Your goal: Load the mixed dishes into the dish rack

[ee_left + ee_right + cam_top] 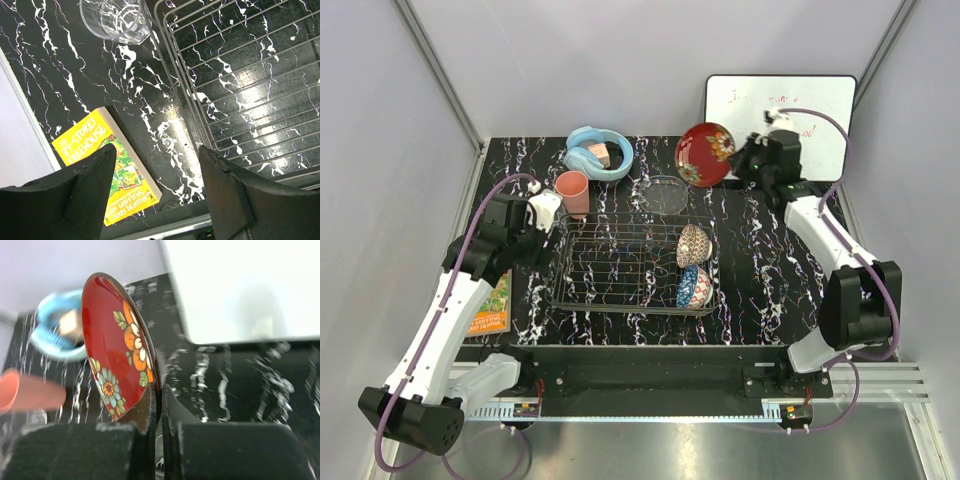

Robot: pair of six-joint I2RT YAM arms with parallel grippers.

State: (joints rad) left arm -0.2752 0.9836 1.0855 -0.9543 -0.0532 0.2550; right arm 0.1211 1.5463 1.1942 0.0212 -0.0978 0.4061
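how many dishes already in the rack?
2. A beige bowl and a blue bowl stand on edge at the right end of the rack. None seem hidden.

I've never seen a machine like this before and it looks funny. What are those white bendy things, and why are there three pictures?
Those are two robot arms bolted to a table, each ending in a two-finger gripper. The big picture is taken from above and behind them. The other two come from little cameras on the wrists, so you see each arm's own fingers.

The right gripper is pinching a red dish with painted flowers by its edge, holding it up on its side. The left gripper is open and empty, hovering over the black marble table beside the wire dish rack.

Two patterned bowls already sit in the rack. A pink cup, a clear glass bowl and a glass tumbler wait outside. The blue headphones, yellow book and whiteboard aren't dishes.
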